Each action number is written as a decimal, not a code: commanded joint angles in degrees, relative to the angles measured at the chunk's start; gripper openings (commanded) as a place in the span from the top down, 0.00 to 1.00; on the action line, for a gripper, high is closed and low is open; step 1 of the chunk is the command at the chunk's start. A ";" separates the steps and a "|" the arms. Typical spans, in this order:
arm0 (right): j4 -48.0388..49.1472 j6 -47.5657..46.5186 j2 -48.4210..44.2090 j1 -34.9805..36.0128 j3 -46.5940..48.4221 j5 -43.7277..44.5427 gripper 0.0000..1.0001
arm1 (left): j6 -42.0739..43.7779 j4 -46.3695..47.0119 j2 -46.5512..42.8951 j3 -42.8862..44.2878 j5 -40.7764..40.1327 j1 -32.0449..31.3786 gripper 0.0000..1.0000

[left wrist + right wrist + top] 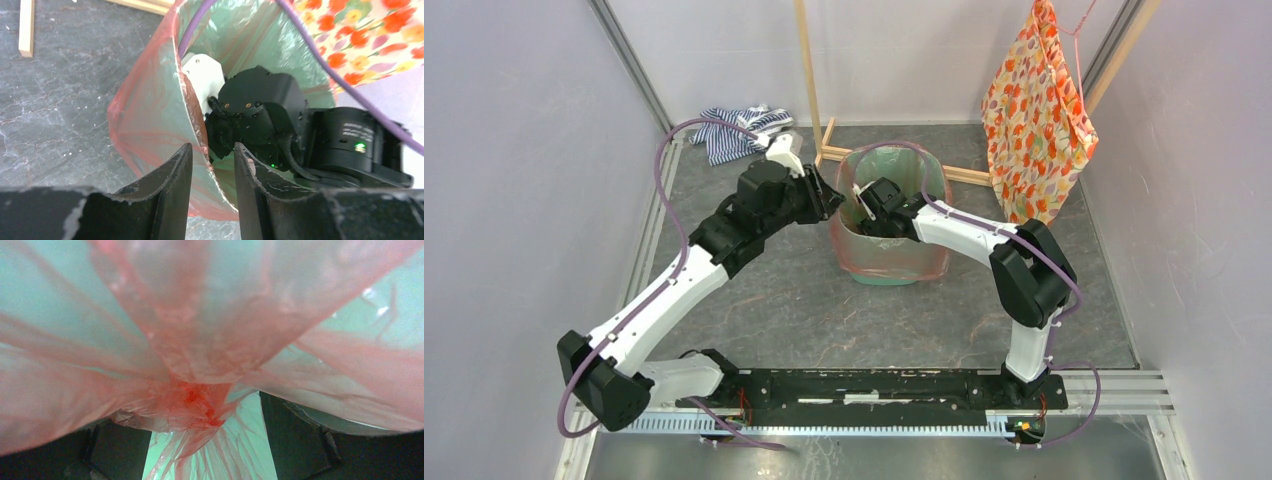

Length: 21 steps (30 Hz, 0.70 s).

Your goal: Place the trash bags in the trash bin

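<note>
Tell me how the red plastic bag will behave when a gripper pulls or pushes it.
Likely floppy: the bag drapes and sags over the bin with no shape of its own. Probably very light, since the film is thin enough to see green through. It may slip or tear, as it looks glossy and bunches into tight creases.

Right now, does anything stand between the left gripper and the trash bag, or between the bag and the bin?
Nothing visible does. The trash bag lines the trash bin and drapes over its rim. The left gripper is closing on that covered rim, and the right gripper is inside against the bag.
</note>
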 commanded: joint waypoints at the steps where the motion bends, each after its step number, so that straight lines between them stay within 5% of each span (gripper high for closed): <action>1: -0.56 1.02 0.45 -0.33 1.80 0.38 0.19 | 5.84 -4.95 2.64 3.10 -4.05 -2.16 0.58; 8: -2.89 -0.65 1.21 -0.31 4.49 -0.39 0.19 | 9.07 -7.78 4.62 5.39 -6.68 -3.84 0.71; 21: -7.11 -6.30 1.79 -0.52 8.89 -2.02 0.18 | 10.54 -8.74 6.62 6.44 -5.83 -4.11 0.74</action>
